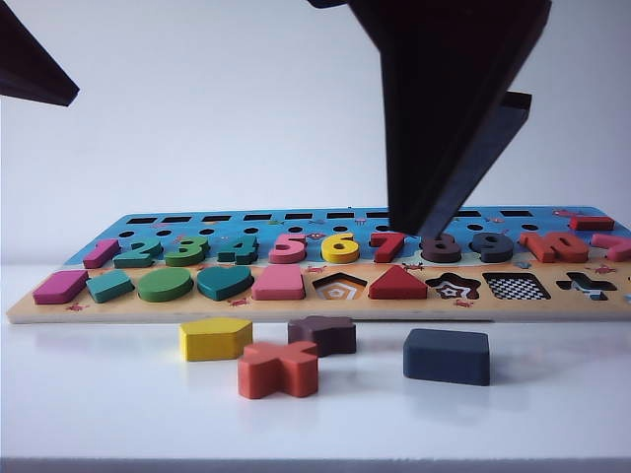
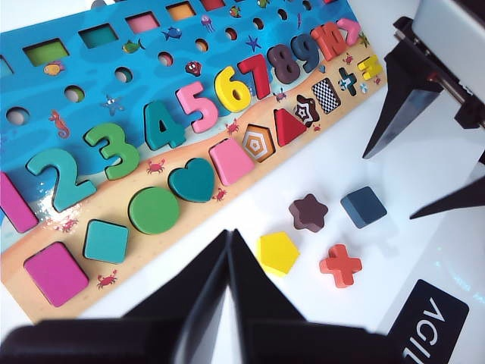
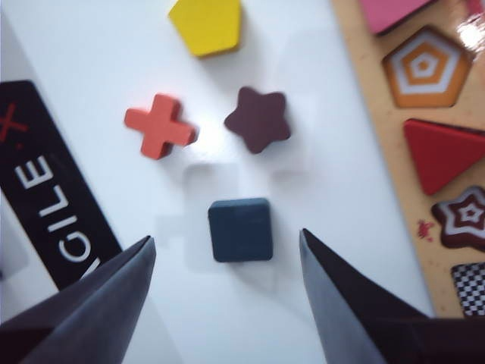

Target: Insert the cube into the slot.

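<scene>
Four loose wooden pieces lie on the white table in the exterior view, in front of the long puzzle board [image 1: 325, 307]: a yellow pentagon [image 1: 215, 338], an orange-red cross [image 1: 277, 369], a dark brown star [image 1: 323, 334] and, furthest right, the flat navy-blue square cube [image 1: 447, 355]. The right gripper hangs as a dark blur above the board, so its approach cannot be judged from here. The chequered square slot [image 1: 516, 286] sits empty on the board's front row.

From the left wrist view, the left gripper [image 2: 229, 262] has its fingers pressed together, empty, near the board's edge and apart from the cube [image 2: 364, 206]; it poses little risk of a collision.

From the right wrist view, the right gripper [image 3: 226, 262] stands wide, its fingers well apart either side of the cube [image 3: 241, 229], not touching it. The likely failure is an off-centre descent: one finger could land first and push the flat block sideways, or catch the star [image 3: 258, 118] nearby.
</scene>
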Robot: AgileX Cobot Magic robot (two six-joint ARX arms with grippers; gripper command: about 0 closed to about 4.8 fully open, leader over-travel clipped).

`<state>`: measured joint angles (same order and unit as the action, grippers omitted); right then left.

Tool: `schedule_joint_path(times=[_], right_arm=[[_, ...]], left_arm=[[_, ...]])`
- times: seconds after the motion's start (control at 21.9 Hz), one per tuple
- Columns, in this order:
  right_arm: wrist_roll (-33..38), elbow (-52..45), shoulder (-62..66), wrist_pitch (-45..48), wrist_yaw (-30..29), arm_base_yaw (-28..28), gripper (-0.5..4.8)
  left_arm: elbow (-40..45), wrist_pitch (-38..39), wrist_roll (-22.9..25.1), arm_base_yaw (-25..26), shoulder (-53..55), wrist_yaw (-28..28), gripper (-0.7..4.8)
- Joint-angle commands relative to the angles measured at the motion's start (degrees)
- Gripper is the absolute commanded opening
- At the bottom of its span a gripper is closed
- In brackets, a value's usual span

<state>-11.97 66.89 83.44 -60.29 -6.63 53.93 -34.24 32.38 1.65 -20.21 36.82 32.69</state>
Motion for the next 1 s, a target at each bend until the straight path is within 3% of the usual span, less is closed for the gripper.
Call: schedule_joint_path(times=[0.05,1.0], right_arm=[[-1.9,-0.8,-0.2,-0.4,-0.6,0.0,3.70],[-2.4,-3.9,5.8,3.0,1.2,0.1,3.75]], left_arm=[[0.0,-0.9,0.3,0.1,0.0,0.1,0.10],[0.0,-1.0,0.3,0.1,0.0,0.1,0.10]])
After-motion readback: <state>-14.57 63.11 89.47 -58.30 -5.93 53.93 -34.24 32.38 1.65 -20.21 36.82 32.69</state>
